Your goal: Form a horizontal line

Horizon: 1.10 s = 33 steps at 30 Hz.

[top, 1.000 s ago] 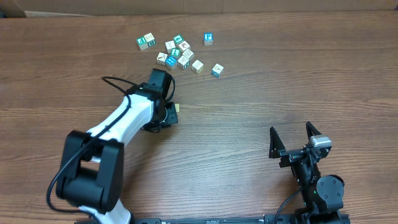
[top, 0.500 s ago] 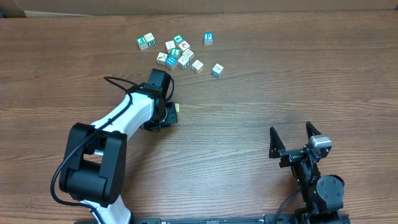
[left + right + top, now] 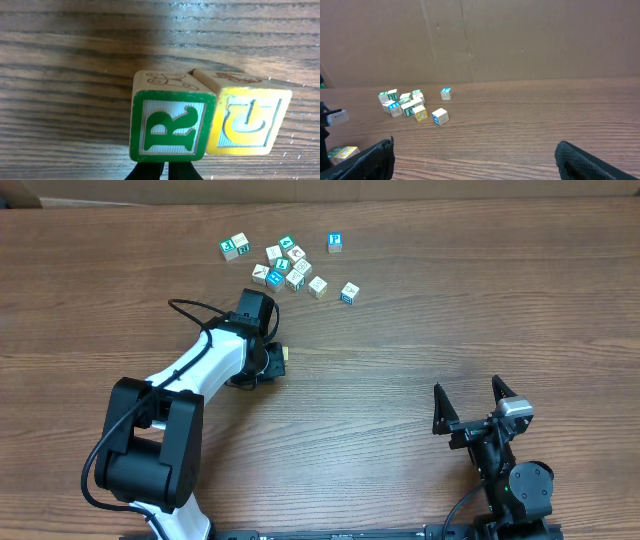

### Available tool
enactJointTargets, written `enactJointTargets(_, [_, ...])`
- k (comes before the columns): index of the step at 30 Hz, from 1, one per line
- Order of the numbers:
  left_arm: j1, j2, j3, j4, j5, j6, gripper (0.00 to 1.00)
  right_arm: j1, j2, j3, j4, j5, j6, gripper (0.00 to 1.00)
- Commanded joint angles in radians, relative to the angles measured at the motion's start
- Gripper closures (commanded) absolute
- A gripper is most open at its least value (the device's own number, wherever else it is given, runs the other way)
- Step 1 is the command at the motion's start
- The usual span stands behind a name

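In the left wrist view a green letter-R block (image 3: 172, 125) and a yellow letter-C block (image 3: 247, 120) stand side by side on the wooden table, touching. My left gripper (image 3: 165, 172) is shut, its two fingertips together right at the near bottom edge of the green block. From overhead the left gripper (image 3: 266, 362) covers most of these blocks; only a pale edge of one block (image 3: 284, 354) shows. Several more letter blocks (image 3: 290, 265) lie in a loose cluster at the back. My right gripper (image 3: 470, 408) is open and empty at the front right.
The right wrist view shows the block cluster (image 3: 405, 102) far left, a single blue-faced block (image 3: 440, 116) near it, and the open right gripper (image 3: 475, 165). A brown cardboard wall (image 3: 480, 40) runs behind the table.
The left arm's elbow has shifted slightly; its gripper stays at the two blocks. The right arm has not moved.
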Motion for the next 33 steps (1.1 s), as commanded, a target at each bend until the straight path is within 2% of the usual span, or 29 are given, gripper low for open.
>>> enactJointTargets(1, [0.006, 0.018, -0.005, 0.007, -0.011, 0.024, 0.96, -0.003, -0.010, -0.010, 0.005, -0.005, 0.007, 0.00])
enactJointTargets(23, [0.006, 0.018, -0.005, 0.012, -0.023, 0.031, 0.96, -0.003, -0.010, -0.010, 0.005, -0.005, 0.007, 0.00])
enactJointTargets(28, [0.006, 0.007, 0.024, -0.070, 0.039, 0.036, 0.96, -0.003, -0.010, -0.010, 0.005, -0.005, 0.007, 0.00])
enactJointTargets(33, [0.009, -0.069, 0.177, -0.221, 0.031, 0.050, 0.96, -0.003, -0.010, -0.010, 0.005, -0.005, 0.007, 0.00])
